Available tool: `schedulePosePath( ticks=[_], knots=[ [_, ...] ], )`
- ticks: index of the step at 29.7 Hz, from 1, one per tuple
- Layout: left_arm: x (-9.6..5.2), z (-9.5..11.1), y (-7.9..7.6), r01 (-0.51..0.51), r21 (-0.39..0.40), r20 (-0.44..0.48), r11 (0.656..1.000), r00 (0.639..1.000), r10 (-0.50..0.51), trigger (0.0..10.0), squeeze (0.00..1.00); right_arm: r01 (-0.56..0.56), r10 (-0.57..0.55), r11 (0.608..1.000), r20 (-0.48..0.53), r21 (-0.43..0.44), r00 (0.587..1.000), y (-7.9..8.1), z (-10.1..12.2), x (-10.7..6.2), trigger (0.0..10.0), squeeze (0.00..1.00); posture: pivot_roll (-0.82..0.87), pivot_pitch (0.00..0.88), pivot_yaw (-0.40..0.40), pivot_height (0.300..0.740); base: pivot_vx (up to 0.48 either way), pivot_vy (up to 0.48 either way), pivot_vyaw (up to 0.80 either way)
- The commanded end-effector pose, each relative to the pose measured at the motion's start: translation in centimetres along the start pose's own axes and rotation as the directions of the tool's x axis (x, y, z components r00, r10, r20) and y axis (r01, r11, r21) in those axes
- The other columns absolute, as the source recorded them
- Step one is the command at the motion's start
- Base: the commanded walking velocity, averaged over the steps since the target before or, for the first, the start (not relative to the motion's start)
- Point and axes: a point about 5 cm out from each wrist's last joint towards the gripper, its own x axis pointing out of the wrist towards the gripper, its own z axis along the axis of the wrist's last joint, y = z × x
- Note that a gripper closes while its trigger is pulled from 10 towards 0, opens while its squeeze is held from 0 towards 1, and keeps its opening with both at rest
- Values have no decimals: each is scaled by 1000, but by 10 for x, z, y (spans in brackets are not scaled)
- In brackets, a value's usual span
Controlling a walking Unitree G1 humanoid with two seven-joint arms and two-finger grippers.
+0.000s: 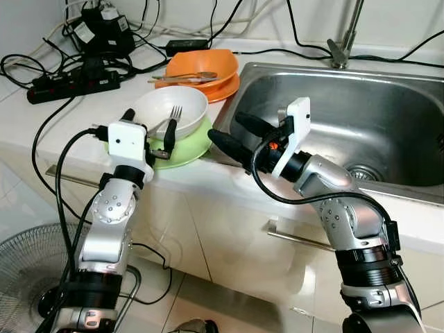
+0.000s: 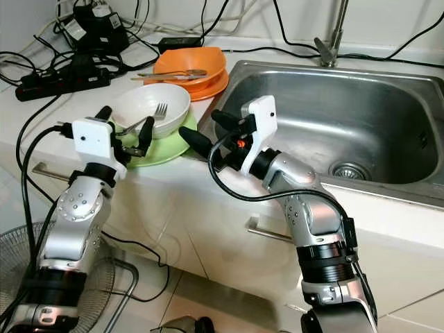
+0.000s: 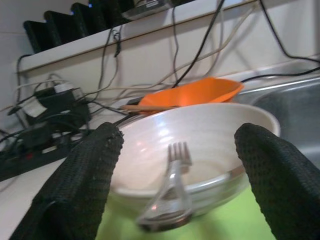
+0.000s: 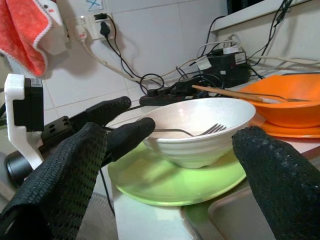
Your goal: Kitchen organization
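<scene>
A white bowl (image 1: 171,111) with a fork (image 1: 172,118) inside sits on a green plate (image 1: 186,150) on the counter (image 1: 28,121), just left of the steel sink (image 1: 361,118). The left gripper (image 1: 147,132) is wide open, with a finger on each side of the bowl's near edge, and holds nothing. The right gripper (image 1: 239,135) (also spread open and empty) is over the sink's corner, just beside the plate. Behind, an orange bowl (image 1: 205,68) carries chopsticks and a spoon, near black cables (image 1: 66,76)

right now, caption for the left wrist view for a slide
Open left hand framing a white bowl holding a fork.
</scene>
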Motion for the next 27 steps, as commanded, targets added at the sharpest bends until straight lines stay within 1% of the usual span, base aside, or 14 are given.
schedulePosePath(
  ticks=[1,6,13,17,18,27],
  knots=[
    [2,-1,-2,20,-9,9,1000,1000,-20,0,0,-7,7,1000,11,6,1000,3,2,-1,10000,1000,-25,30,135,740,0,0,0],
    [4,-3,-6,27,-24,23,999,999,-26,0,0,-1,0,1000,13,6,1000,2,2,-1,10000,1000,-27,29,135,740,0,0,0],
    [5,-5,-7,32,-32,32,999,999,-31,0,0,9,-9,1000,18,9,1000,2,3,-1,10000,1000,-25,34,136,740,0,0,0],
    [5,-5,-3,13,-23,36,1000,999,-12,0,0,15,-15,1000,19,11,1000,1,2,-1,10000,1000,-24,35,136,740,0,0,0],
    [6,-4,-1,6,-6,42,1000,999,-6,0,0,15,-15,1000,20,11,1000,1,2,0,10000,1000,-23,36,136,740,0,0,0],
    [6,-4,9,-1,2,46,1000,999,1,0,0,20,-20,1000,23,15,1000,1,2,1,10000,1000,-23,35,135,740,0,0,0]
  ],
)
